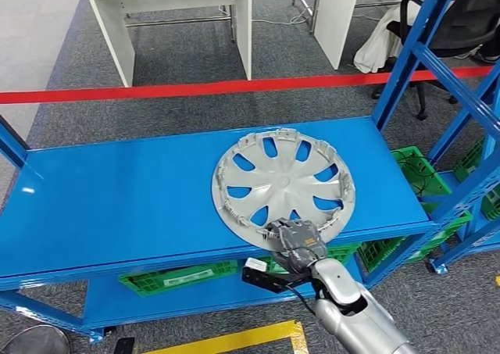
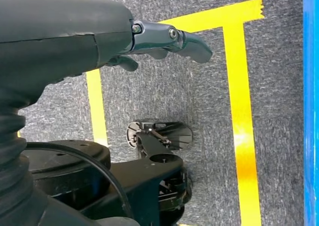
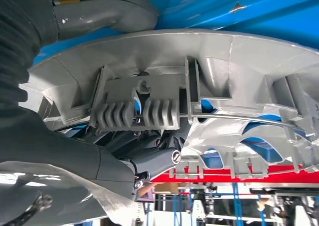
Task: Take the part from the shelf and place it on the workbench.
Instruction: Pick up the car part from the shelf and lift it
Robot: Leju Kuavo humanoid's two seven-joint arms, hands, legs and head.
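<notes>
Blue steel shelving point(image 1: 118, 205) takes up most of the scene, its upper deck carrying the part. Behind it runs red barrier tape point(image 1: 176, 91), with a white desk point(image 1: 171, 18) beyond on grey carpet. Green crates point(image 1: 171, 277) sit on the lower level.

Next in size, the silver hubcap point(image 1: 283, 184) lies flat on the deck, inner face up, near the front edge and toward the robot's right.

The right hand point(image 1: 294, 238) is at the hubcap's near rim. From the wrist camera, its thumb point(image 3: 109, 9) lies on one side of the rim and the darker fingers point(image 3: 150, 158) on the other, so it appears closed on the hubcap point(image 3: 226, 66); how firm the grip is cannot be told.

The left hand point(image 2: 165, 39) hangs over carpet and yellow floor tape point(image 2: 240, 116), fingers extended, holding nothing.

Judgement: the pick-up step is in hand. The next move calls for lifting the rim clear of the deck, drawing the hubcap out, then turning toward the workbench.
</notes>
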